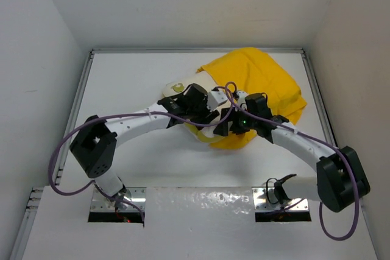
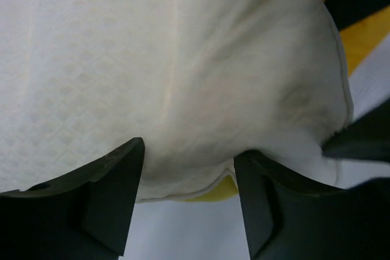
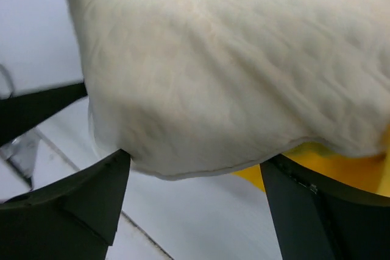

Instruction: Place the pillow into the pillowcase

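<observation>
**Pillow [image 2: 183,59] only partly cased**

The pillowcase [image 1: 256,77] bunches upper right of centre in your top view. Both wrist views show the pillow's cream edge uncovered, yellow beneath it. Your left gripper [image 2: 189,205] and right gripper [image 3: 195,211] gape, holding nothing.

Left arm [image 1: 131,125]: white tubular link, smooth shell. Black blocky joint housing [image 1: 94,147] at the elbow, with rounded corners. Black wrist section.
Right arm [image 1: 301,144]: same build, white link with a larger black housing at its elbow.
Purple cable [image 1: 61,156] runs from base to wrist on each arm, and is thin and glossy.
Small green light [image 1: 242,122] on the right wrist.
Left gripper [image 2: 189,149] and right gripper [image 3: 196,158]: fingers [image 2: 103,205] matte black, wedge-shaped, with flat inner faces and slightly scuffed top edges.
</observation>
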Robot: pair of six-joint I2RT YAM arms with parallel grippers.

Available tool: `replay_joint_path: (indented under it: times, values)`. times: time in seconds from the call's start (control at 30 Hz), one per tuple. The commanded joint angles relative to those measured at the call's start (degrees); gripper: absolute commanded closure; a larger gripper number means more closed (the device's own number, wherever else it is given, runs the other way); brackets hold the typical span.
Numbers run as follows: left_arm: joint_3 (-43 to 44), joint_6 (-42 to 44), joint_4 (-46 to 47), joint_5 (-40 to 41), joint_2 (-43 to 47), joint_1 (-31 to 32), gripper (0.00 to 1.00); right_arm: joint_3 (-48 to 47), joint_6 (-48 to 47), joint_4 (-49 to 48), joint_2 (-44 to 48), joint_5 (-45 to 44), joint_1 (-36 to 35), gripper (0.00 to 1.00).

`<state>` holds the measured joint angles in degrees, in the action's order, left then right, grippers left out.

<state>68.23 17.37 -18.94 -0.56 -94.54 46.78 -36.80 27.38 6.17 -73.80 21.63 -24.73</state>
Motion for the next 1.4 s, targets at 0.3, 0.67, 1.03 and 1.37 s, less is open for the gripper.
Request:
replay_joint_path:
  times: [0.3, 0.67, 1.03, 1.37]
  values:
    - [11.57, -1.1, -15.69, -19.29, 11.83, -15.28, 0.0, -15.12, -4.87, 8.51, 7.02, -24.61, 0.12, 0.74]
    - [16.05, -4.89, -7.79, -19.57, -0.63, -35.45, 0.0, -12.8, 2.32, 11.23, 0.67, -33.57, -0.93, 0.01]
    - [22.14, 0.2, -6.11, -22.48, -22.78, -29.66, 0.03, -15.29, 1.11, 3.05, -17.12, -31.58, -1.2, 0.32]
    - [6.41, 14.86, -16.21, -30.89, -15.34, -26.23, 0.5, -22.87, -10.75, -7.22, -27.71, -2.86, -3.21, 0.99]
